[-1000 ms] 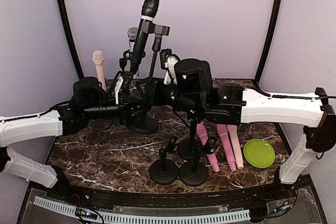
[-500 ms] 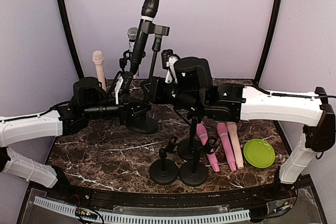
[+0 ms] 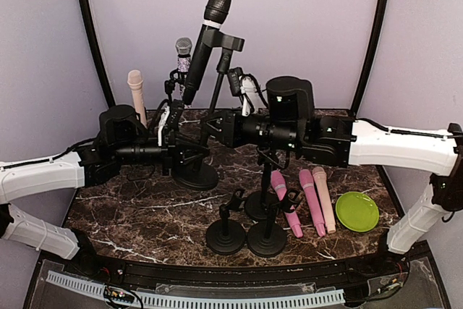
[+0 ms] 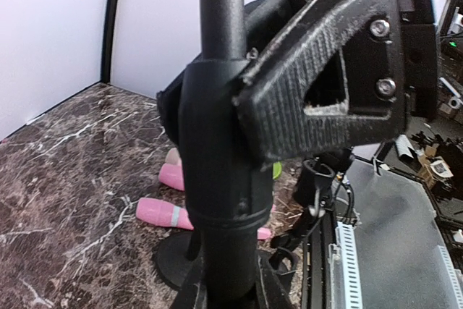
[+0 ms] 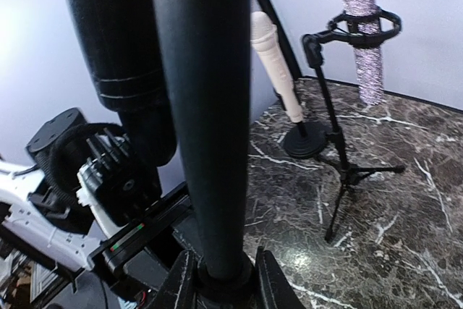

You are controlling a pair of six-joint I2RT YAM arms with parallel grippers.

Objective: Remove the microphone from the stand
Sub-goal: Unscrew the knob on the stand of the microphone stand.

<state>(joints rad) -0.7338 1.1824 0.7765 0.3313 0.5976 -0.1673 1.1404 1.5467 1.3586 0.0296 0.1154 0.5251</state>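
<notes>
Held up off the marble worktop (image 3: 145, 215) is the task's stand (image 3: 215, 95), which rises from a round base (image 3: 195, 174) left of centre. Both arms reach in toward it from opposite sides. The left end effector (image 3: 187, 154) is clamped on the stand low down, just above the base. The right end effector (image 5: 221, 280) is closed around the stand's pole (image 5: 210, 106) a little higher. The black microphone (image 3: 203, 47) sits above both, seated in the clip (image 3: 227, 40) at the top. Its long axis is steeply tilted, head up and to the right, tail down-left beside the pole. The right end effector looks nearer, so it would likely have to let go and climb toward the microphone's body
</notes>
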